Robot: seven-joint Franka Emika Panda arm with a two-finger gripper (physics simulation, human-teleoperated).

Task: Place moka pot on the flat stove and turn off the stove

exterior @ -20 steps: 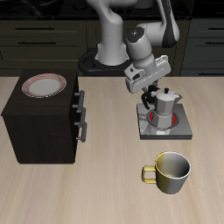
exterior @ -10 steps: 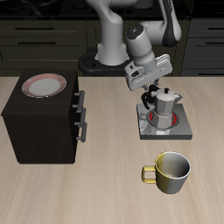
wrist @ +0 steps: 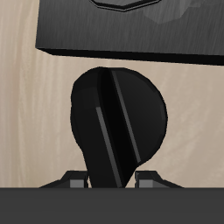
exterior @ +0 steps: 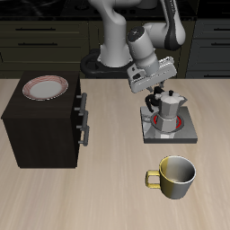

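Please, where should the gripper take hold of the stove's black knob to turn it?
Take the knob by its raised bar, coming straight from above, one finger on each long face. The round body probably gives little purchase for turning.

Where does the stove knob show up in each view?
Exterior view: the knob is a small black shape at the stove's edge, beside the moka pot and right under the gripper.
Wrist view: the knob is seen large and close up, over bare table.
Shared landmark: the stove's edge next to the knob.
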